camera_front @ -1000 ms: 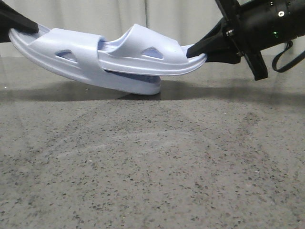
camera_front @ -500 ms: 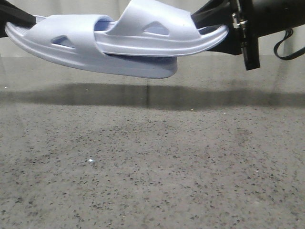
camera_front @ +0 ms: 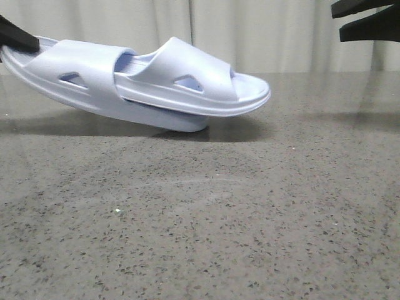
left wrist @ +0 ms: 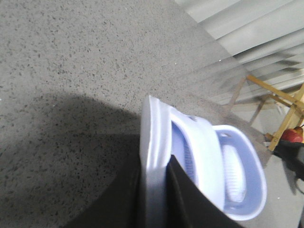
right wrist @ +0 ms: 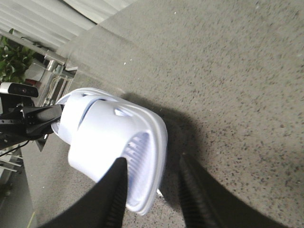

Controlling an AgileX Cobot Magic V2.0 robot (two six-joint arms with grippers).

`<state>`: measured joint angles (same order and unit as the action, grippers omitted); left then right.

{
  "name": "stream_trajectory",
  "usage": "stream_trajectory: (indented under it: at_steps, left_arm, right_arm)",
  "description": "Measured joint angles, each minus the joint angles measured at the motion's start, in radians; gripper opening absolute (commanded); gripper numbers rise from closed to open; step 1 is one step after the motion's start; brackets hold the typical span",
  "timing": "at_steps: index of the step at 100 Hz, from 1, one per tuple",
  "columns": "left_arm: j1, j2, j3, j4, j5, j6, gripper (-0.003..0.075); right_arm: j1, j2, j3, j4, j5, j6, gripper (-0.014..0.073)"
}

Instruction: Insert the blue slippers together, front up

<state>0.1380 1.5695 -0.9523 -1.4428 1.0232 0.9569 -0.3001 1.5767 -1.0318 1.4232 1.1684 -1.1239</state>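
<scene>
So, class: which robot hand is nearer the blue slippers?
Left. The left hand grips the blue slippers at one toe end; the right hand hangs open, apart from the other toe end.

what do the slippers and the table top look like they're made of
The blue slippers: likely moulded foam or soft rubber, matte, one-piece, with rounded edges and no seams. The table top: looks like speckled grey stone or a stone-look laminate; its faint sheen at the far edge suggests a smooth, semi-polished finish.

The blue slippers point(camera_front: 137, 81) are a pale lavender-blue with darker ribbed footbeds; the worktop point(camera_front: 200, 219) under them is grey speckled with black, and both tools are black.
</scene>
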Motion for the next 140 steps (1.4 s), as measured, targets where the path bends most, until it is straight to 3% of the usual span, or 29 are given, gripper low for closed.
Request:
stream_trajectory:
  at_steps: [17,26,31,44,49,55,67,81,84,96,102,121,140]
  left_arm:
    - [-0.077,0.000,0.000,0.015,-0.086,0.021,0.0020]
    - [-0.103,0.000,0.000,0.051,-0.124,0.043,0.0069]
    - [-0.111,0.000,0.000,0.070,-0.136,0.059,0.0129]
    - [-0.114,0.000,0.000,0.105,-0.150,0.079,0.0387]
    - [-0.114,0.000,0.000,0.120,-0.154,0.083,0.0454]
    - [-0.114,0.000,0.000,0.133,-0.159,0.085,0.0482]
    - [-0.111,0.000,-0.010,0.162,-0.160,0.087,0.0473]
    - [-0.070,-0.007,-0.064,0.193,-0.122,0.091,0.0412]
    - [-0.060,-0.017,-0.076,0.196,-0.116,0.091,0.0374]
    - [-0.024,-0.066,-0.111,0.202,-0.096,0.091,0.0178]
    - [-0.015,-0.098,-0.118,0.204,-0.103,0.100,0.0017]
    - [-0.035,-0.230,-0.118,0.229,-0.186,0.182,0.0015]
    - [-0.130,-0.378,-0.089,0.299,-0.389,0.198,0.0015]
  right_arm:
    - [-0.006,-0.013,0.000,-0.014,0.006,0.032,0.0213]
    - [-0.006,-0.013,0.000,-0.026,0.008,0.041,0.0213]
    - [-0.006,-0.013,0.000,-0.030,0.009,0.043,0.0213]
    - [-0.006,-0.013,0.000,-0.032,0.009,0.045,0.0213]
    - [-0.006,-0.013,0.000,-0.032,0.010,0.045,0.0213]
    - [-0.006,-0.013,0.000,-0.032,0.011,0.047,0.0212]
    - [-0.008,-0.014,0.000,-0.034,0.013,0.049,0.0171]
    - [-0.008,-0.014,0.000,-0.045,0.013,0.051,-0.0057]
    - [-0.008,-0.014,0.000,-0.049,0.013,0.051,-0.0107]
    - [-0.008,-0.016,0.000,-0.059,0.013,0.051,-0.0087]
    - [-0.008,-0.022,0.000,-0.063,0.013,0.051,-0.0086]
    - [0.015,-0.112,0.005,-0.100,-0.048,0.051,-0.0085]
    - [0.173,-0.284,0.062,-0.184,-0.335,0.049,-0.0085]
